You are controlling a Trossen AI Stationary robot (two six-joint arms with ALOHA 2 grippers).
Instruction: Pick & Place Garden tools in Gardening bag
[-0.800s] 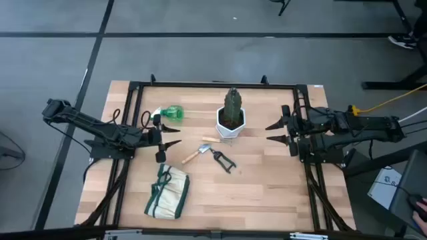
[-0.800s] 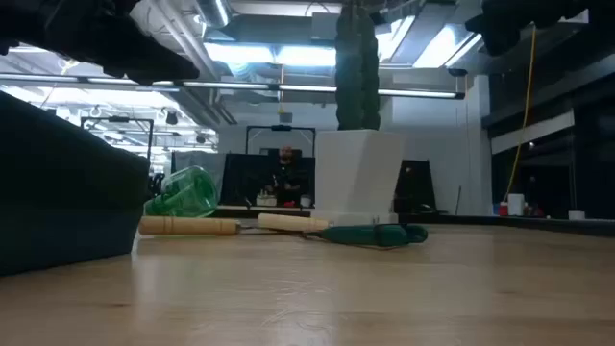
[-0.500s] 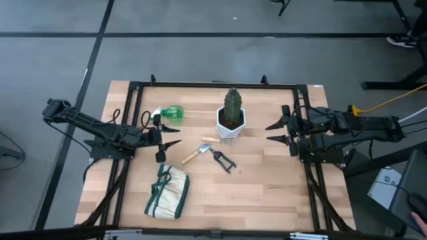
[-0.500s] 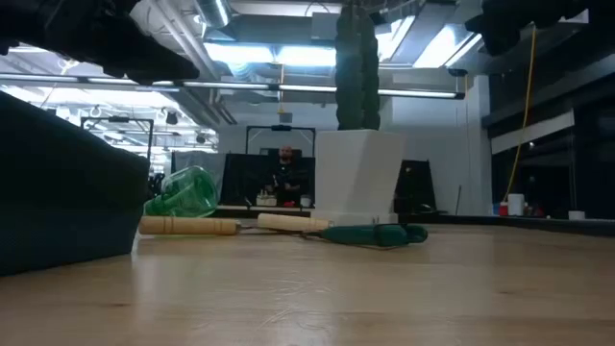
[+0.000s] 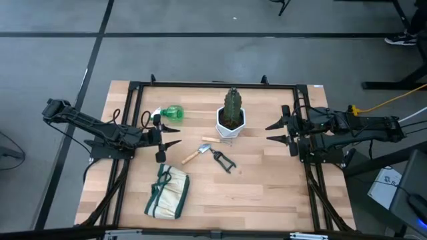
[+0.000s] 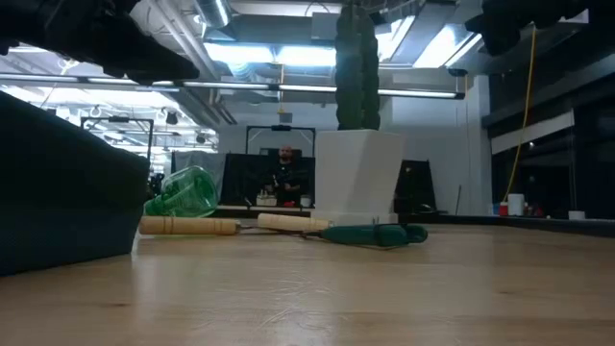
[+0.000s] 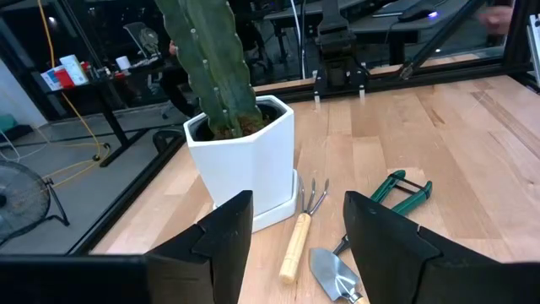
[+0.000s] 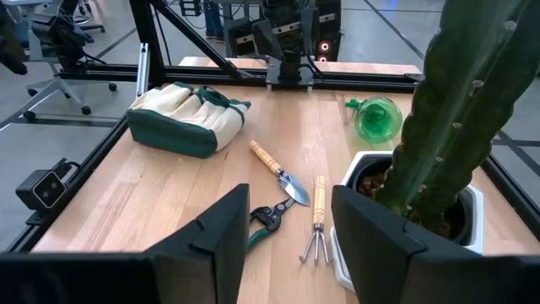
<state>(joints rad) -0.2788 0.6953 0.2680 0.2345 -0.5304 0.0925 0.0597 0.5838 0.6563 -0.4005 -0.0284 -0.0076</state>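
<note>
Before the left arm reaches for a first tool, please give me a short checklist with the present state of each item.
1. Left gripper open and holding nothing: ok.
2. Right gripper open, waiting at the right table edge: ok.
3. Wooden-handled metal trowel, dark-handled pruning shears and thin wooden-handled hand fork lying free on the table: ok.
4. Translucent green spray bottle lying on its side, apart from the white hexagonal cactus pot: ok.
5. Beige canvas bag with green trim mouth open: cannot tell.

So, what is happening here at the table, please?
Nothing is being held. The left gripper and right gripper hang open at the table's two sides. The trowel, pruning shears, hand fork and spray bottle lie on the table near the potted cactus. The gardening bag lies nearby.
</note>
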